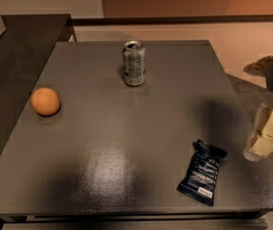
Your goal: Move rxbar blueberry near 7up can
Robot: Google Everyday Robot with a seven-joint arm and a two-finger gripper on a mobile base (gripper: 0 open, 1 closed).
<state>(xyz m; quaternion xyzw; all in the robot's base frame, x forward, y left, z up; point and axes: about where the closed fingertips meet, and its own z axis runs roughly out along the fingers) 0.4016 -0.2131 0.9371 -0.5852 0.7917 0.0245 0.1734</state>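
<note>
The rxbar blueberry point(203, 178), a dark navy wrapper with white lettering, lies flat near the front right corner of the grey table point(141, 128). The 7up can point(134, 63) stands upright at the back middle of the table, far from the bar. My gripper point(259, 147) hangs at the right edge of the view, above the table's right edge, to the right of the bar and a little behind it. It holds nothing that I can see.
An orange fruit point(45, 101) sits on the left side of the table. A darker counter point(16, 56) adjoins the table on the left. The table's right edge drops off to the floor point(251, 47).
</note>
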